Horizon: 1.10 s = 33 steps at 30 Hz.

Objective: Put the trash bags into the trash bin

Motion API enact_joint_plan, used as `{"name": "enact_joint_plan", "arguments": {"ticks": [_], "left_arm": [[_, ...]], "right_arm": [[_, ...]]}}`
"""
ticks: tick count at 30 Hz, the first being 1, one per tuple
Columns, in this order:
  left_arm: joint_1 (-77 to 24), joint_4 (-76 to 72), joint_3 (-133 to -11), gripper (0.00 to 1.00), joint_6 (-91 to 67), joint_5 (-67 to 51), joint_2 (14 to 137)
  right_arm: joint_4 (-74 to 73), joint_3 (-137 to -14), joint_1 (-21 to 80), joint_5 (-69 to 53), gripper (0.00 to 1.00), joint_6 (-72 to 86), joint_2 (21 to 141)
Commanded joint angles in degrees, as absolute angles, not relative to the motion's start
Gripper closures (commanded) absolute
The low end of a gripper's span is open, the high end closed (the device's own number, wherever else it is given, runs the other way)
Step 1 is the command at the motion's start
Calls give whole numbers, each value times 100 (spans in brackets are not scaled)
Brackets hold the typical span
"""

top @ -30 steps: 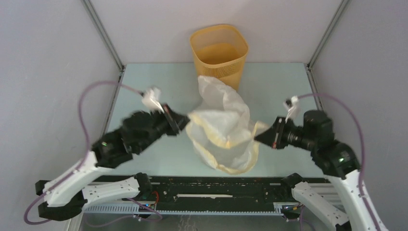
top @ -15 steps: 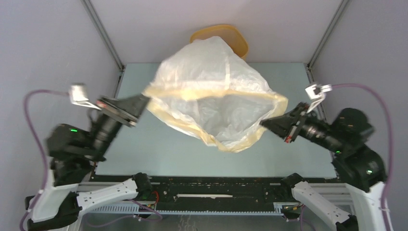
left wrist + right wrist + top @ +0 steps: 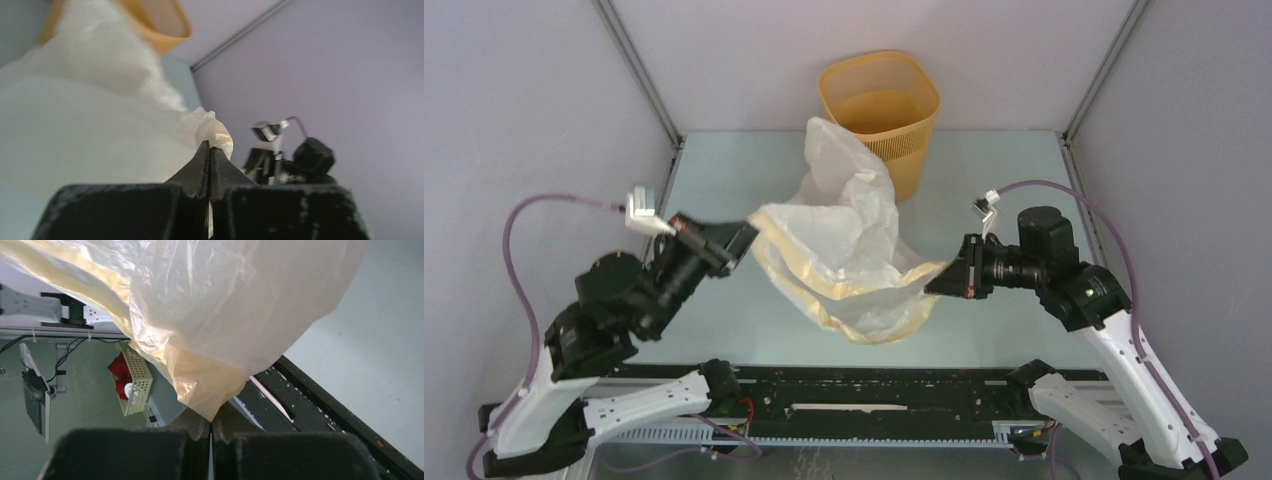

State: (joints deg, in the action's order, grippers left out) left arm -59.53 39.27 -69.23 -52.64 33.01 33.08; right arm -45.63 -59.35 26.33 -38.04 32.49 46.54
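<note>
The translucent cream-white trash bag [image 3: 849, 250] with a pale yellow rim hangs between my two grippers above the middle of the table, its closed end pointing up toward the bin. My left gripper [image 3: 746, 236] is shut on the bag's rim at its left side; the pinched rim [image 3: 216, 136] shows in the left wrist view. My right gripper [image 3: 936, 280] is shut on the rim at the right side, and the bag [image 3: 210, 315] fills the right wrist view above the fingers. The orange-yellow trash bin [image 3: 879, 105] stands upright at the table's far edge, behind the bag.
Grey walls and metal frame posts [image 3: 639, 75] close in the table at left, right and back. The black rail [image 3: 874, 395] with the arm bases runs along the near edge. A perforated cream basket with something red [image 3: 131, 377] shows beyond the table in the right wrist view.
The bag was lifted and spread wide half a second ago; now both grippers have come down and inward, and the bag has collapsed narrower and lower, uncovering the bin.
</note>
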Motion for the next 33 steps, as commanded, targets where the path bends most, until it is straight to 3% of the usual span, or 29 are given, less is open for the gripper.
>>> {"name": "enact_joint_plan", "arguments": {"ticks": [1,10,18,20,23,26,28,33], "left_arm": [[-6239,3366,-8298,100,-4423,2659,5431],[-6583,2374,-9268,100,-4532,1261,7661],[-6653,2264,-9732,100,-4745,395,8384],[-6653,2191,-9698,100,-4797,391,8356],[-6653,2155,-9622,100,-4840,463,8280],[-6653,2071,-9511,100,-4877,521,8207],[-6646,2040,-9489,100,-4886,534,8200],[-6628,2024,-9641,100,-4922,506,8308]], "right_arm": [[-4253,-6283,2681,-4117,100,3194,4765],[-3988,-6287,2695,-4020,100,3124,4167],[-3628,-6356,2637,-3157,86,3329,4009],[-3651,-6358,2637,-2893,73,3296,3897],[-3669,-6359,2645,-2677,38,3307,3744],[-3635,-6358,2680,-2450,20,3337,3648],[-3549,-6363,2701,-2447,13,3268,3614],[-3426,-6362,2787,-2005,8,3087,3652]]}}
